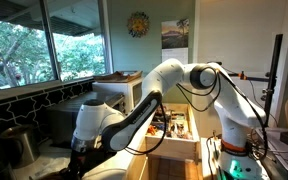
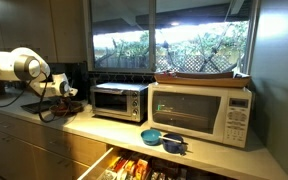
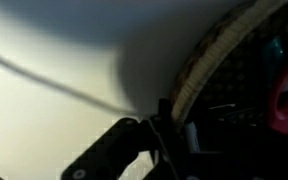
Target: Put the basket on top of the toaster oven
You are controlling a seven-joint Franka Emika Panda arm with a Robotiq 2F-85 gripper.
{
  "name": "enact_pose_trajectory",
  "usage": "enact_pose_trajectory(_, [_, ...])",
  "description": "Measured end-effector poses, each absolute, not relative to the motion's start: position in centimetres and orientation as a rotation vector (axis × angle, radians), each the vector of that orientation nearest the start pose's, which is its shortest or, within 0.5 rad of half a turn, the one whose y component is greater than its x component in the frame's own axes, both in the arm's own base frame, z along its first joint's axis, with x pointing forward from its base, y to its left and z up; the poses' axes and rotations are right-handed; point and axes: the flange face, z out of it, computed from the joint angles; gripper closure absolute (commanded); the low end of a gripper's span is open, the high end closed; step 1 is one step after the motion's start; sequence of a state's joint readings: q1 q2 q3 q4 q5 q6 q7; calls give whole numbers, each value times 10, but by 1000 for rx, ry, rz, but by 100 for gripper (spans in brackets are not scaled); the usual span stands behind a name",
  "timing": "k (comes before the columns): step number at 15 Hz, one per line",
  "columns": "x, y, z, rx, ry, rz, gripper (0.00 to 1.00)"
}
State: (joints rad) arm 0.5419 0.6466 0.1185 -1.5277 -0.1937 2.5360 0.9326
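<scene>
Reaching low over the table (image 2: 92, 128), arm (image 2: 22, 68) is bent down at the end of the counter, beside the toaster oven (image 2: 119, 101) on the side away from the whitish box appliance (image 2: 200, 112). Tool (image 2: 68, 95) sits just above the table, near the oven but apart from it.

Wrist view: basket (image 3: 212, 58) woven rim curves through the right side of the frame, right against a dark finger (image 3: 109, 155). Too blurred and dark to say whether the tool is clamped on the rim or just next to it, so I can't tell. The basket is down at table level, not on the oven; the oven top is bare.

A flat brown board (image 2: 200, 76) lies on the whitish appliance, blue bowls (image 2: 156, 136) sit in front of it, the drawer (image 2: 134, 166) below is open, and a steel pot (image 1: 19, 142) stands close to the tool.
</scene>
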Motion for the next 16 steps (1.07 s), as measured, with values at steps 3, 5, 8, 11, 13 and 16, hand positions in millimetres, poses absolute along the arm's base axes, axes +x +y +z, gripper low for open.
enact_pose_trajectory(3, [594,444,323,-2852,277,-441,100])
enact_pose_trajectory(5, [593,444,322,-2850,281,-428,98])
enact_pose_trajectory(8, [587,451,324,-2861,252,-424,98])
enact_pose_trajectory(11, [571,462,342,-2909,213,-393,98])
enact_pose_trajectory(13, [559,466,364,-2953,191,-398,98])
enact_pose_trajectory(16, [546,467,403,-2984,201,-473,98])
